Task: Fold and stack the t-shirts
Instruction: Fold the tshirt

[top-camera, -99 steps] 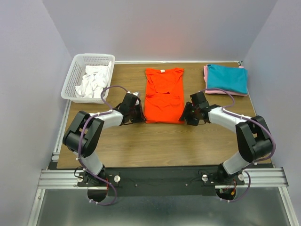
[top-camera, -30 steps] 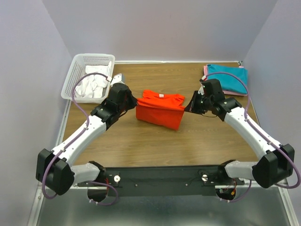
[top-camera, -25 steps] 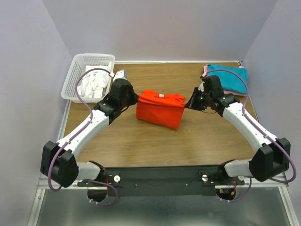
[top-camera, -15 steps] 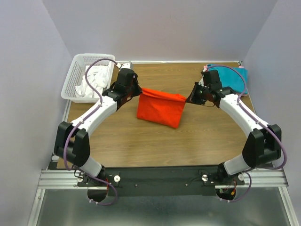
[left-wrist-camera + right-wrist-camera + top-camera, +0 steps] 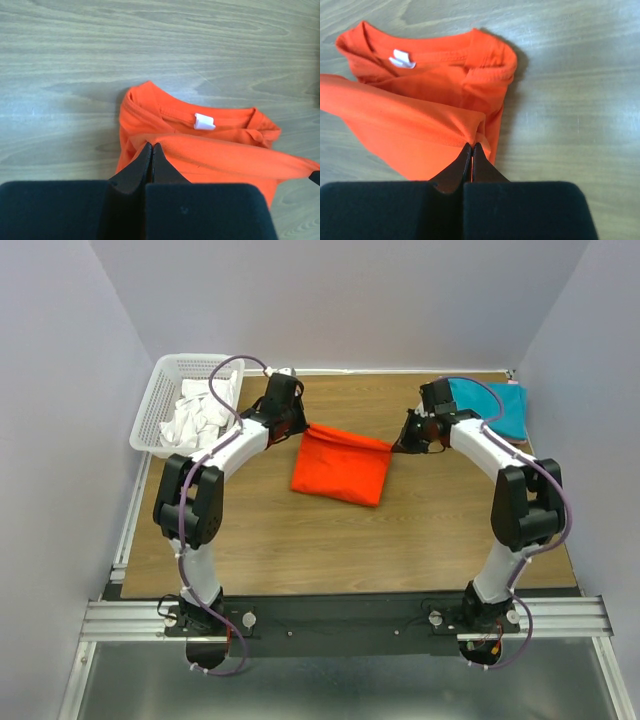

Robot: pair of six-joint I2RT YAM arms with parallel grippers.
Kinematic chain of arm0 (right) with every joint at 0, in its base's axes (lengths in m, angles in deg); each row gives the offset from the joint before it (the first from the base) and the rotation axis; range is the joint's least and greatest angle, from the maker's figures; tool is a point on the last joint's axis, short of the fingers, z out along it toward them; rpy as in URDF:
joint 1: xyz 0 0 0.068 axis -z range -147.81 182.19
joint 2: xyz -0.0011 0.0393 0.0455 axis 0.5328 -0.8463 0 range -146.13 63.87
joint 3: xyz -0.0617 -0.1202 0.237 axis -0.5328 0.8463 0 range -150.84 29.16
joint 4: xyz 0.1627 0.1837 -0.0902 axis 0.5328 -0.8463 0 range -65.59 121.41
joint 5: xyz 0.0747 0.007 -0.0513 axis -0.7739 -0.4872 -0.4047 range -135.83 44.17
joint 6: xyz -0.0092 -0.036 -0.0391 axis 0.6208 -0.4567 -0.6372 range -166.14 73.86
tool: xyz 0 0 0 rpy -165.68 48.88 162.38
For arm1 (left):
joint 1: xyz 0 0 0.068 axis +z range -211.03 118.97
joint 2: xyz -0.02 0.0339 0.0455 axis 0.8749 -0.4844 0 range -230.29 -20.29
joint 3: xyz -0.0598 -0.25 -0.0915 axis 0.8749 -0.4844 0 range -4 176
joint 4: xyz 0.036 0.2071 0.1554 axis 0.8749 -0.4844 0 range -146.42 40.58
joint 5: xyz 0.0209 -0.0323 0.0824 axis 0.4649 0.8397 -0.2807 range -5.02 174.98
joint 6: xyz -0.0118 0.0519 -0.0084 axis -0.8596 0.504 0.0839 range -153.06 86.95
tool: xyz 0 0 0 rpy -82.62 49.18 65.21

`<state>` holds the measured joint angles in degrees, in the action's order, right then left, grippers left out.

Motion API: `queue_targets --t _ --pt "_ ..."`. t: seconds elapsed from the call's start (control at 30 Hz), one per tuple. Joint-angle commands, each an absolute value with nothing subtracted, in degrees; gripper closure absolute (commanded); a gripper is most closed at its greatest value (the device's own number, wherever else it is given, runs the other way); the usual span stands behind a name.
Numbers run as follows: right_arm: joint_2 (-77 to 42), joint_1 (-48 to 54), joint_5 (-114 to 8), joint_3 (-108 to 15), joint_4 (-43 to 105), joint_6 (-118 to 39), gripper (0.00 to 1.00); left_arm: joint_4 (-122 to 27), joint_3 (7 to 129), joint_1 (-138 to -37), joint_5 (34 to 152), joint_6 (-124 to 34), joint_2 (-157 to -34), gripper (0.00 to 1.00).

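The orange-red t-shirt [image 5: 338,468] lies mid-table, its near half lifted and drawn back over its collar end. My left gripper [image 5: 303,427] is shut on the raised edge's left corner, and my right gripper [image 5: 399,446] is shut on its right corner. In the left wrist view the closed tips [image 5: 151,145] pinch the orange fold [image 5: 225,155] above the collar and its white label [image 5: 204,121]. The right wrist view shows the closed tips [image 5: 471,145] biting the fold's corner, with the collar [image 5: 440,55] beyond. A folded teal t-shirt [image 5: 495,408] lies at the far right. White t-shirts [image 5: 195,412] are bunched in the basket.
A white mesh basket [image 5: 152,405] stands at the far left corner of the wooden table [image 5: 300,540]. Purple walls close in the back and both sides. The right arm's forearm reaches over the near edge of the teal pile.
Both grippers have carried the shirt's lifted edge away from the bases toward the collar, doubling the shirt over. The arms have stretched farther forward. The left grip stayed shut, and the right gripper has closed.
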<state>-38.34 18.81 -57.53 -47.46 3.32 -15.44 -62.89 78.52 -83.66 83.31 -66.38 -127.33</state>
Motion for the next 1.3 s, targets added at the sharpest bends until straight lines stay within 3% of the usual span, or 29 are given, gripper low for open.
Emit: queue_targets --t 0.0,0.13,0.23,0.27,0.33,0.37,0.4,0.57,0.83,1.27 --pt "-42.6 19.8 -57.9 -51.4 3.4 -17.4 0.99 -64.1 81.6 -81.8 83.5 -64.3 -130.3 1.00" --pt "-46.7 20.0 -57.3 -54.1 3.5 -18.0 0.98 -64.4 83.6 -80.6 84.7 -64.0 -133.6 1.00" --pt "-49.3 20.2 -55.6 -56.9 3.6 -19.4 0.91 -65.1 85.6 -79.9 87.0 -63.5 -135.9 1.00" --pt "-49.9 20.3 -55.0 -58.5 3.4 -19.7 0.89 -65.5 86.7 -79.6 87.2 -63.1 -136.6 0.80" --pt "-51.1 20.5 -56.4 -59.8 3.6 -20.7 0.63 -65.8 87.7 -79.6 87.9 -62.3 -136.8 0.58" --pt "-51.3 20.4 -58.7 -60.5 3.5 -21.7 0.46 -65.5 88.2 -79.6 88.1 -62.3 -136.4 0.32" --pt "-51.1 20.4 -60.4 -61.4 3.6 -22.2 0.01 -65.2 88.5 -79.6 88.1 -62.1 -136.1 0.03" --pt "-46.3 20.3 -66.2 -59.7 3.7 -23.3 0.00 -65.4 87.4 -79.7 88.8 -62.7 -131.9 0.02" --pt "-33.8 17.2 -83.7 -40.4 13.9 -21.2 0.00 -55.7 73.4 -84.5 96.2 -65.0 -123.6 0.02" --pt "-37.5 10.5 -75.5 -29.6 18.6 -21.3 0.00 -52.1 57.5 -87.4 94.0 -68.3 -126.1 0.02"
